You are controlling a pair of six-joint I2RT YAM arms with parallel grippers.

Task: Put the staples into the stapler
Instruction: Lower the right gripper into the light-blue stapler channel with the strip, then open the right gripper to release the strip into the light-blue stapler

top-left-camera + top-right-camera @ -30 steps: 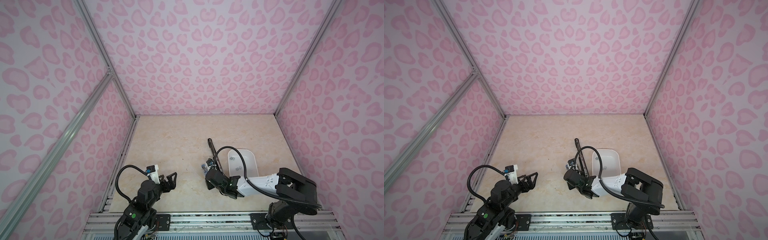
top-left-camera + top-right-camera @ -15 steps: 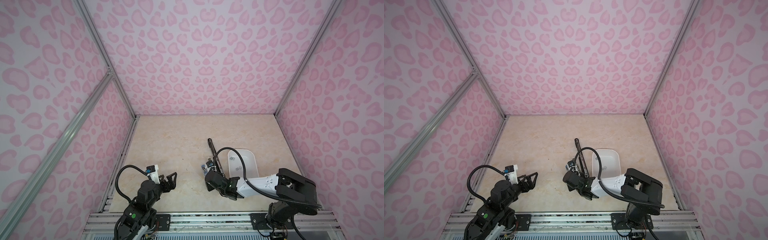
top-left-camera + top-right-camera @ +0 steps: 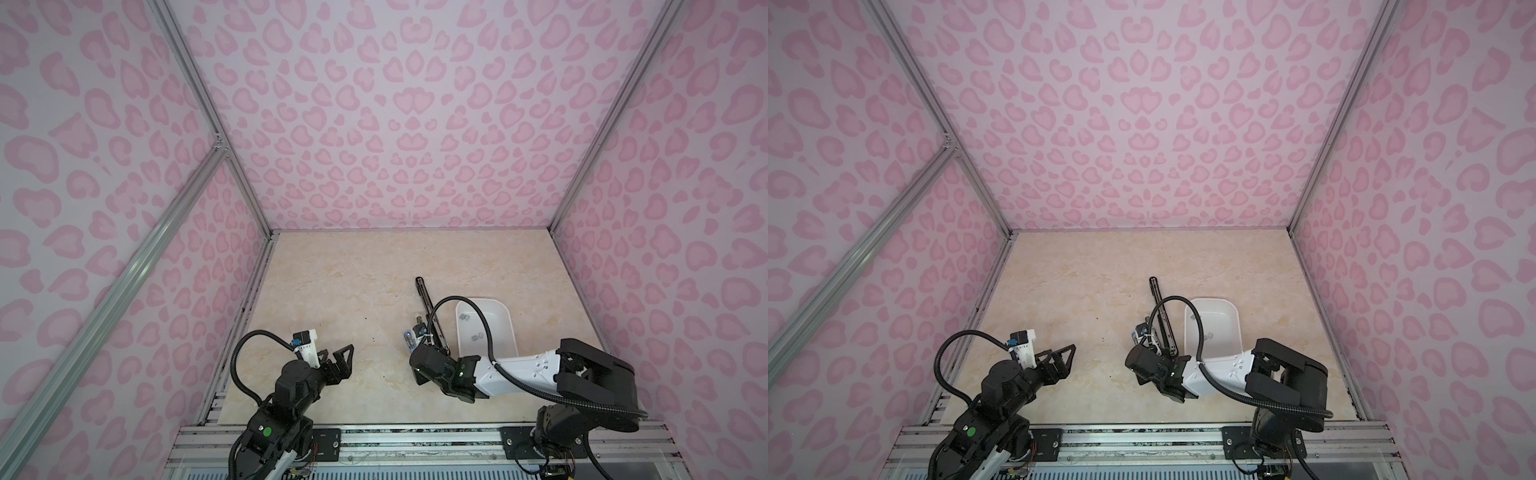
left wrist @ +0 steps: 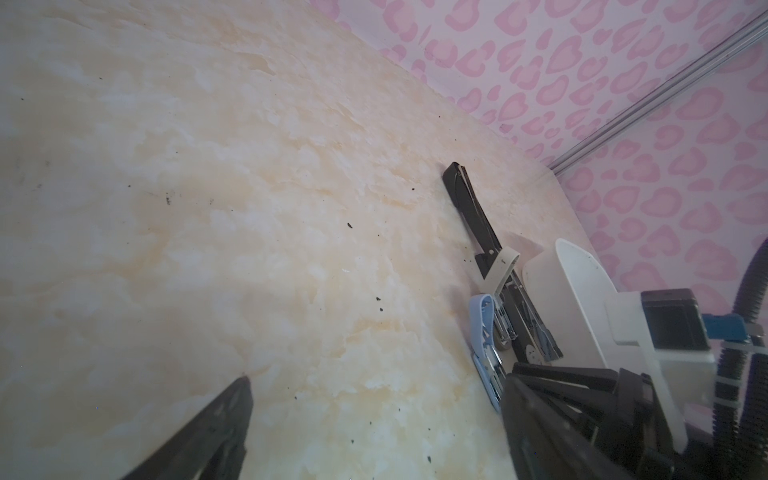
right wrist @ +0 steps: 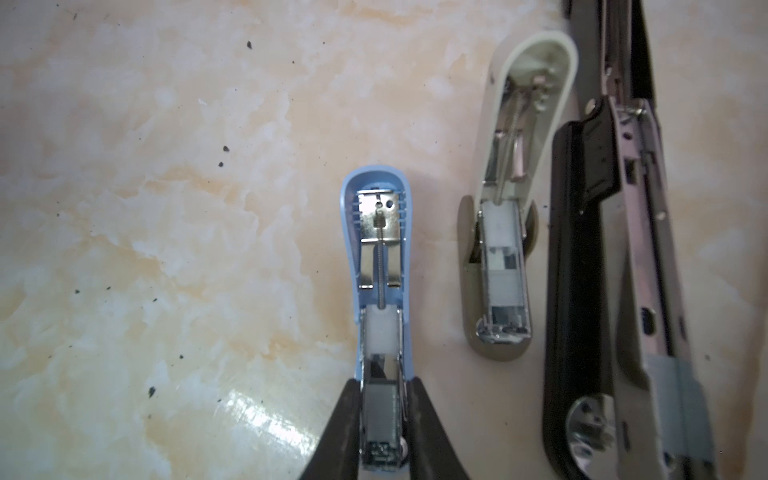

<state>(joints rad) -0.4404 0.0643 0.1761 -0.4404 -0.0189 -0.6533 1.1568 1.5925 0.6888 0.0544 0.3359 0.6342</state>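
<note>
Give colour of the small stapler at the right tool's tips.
Light blue stapler, clearest in the right wrist view.

You see the left gripper (image 3: 1068, 358) held over the front left of the beige table (image 3: 1092, 282), its jaws spread wide with nothing between them. The right gripper (image 3: 1147, 341) reaches to the small blue stapler (image 3: 1136, 335), and its jaws are on either side of the stapler's near end. Just beside it lies the long black stapler (image 3: 1160, 305), and next to that the white tray (image 3: 1234, 332), where you can make out a few grey staples (image 3: 1211, 334).
</note>
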